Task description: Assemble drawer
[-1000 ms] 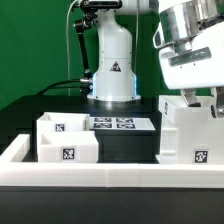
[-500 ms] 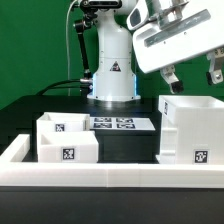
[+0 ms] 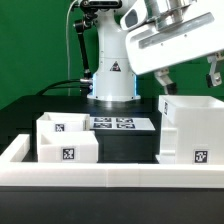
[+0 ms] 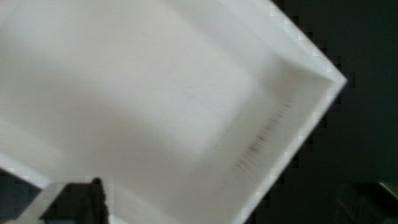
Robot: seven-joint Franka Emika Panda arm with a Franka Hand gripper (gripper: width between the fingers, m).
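Observation:
The large white cube-shaped housing stands on the exterior view's right, open side up, with a tag low on its front. Two small open-top boxes sit one behind the other on the left, each tagged. My gripper hangs tilted above the housing, clear of its top rim, with its dark fingers wide apart and nothing between them. In the wrist view the housing's white inside fills most of the picture, seen at a slant, and the gripper is open with both fingertips showing at the edge.
The marker board lies flat between the boxes and the housing. A low white border wall runs along the front. The arm's white base stands behind, with a black cable to its left.
The gripper has lifted away from the housing's right wall, risen above the rim and tilted. The housing and both small boxes have not moved.

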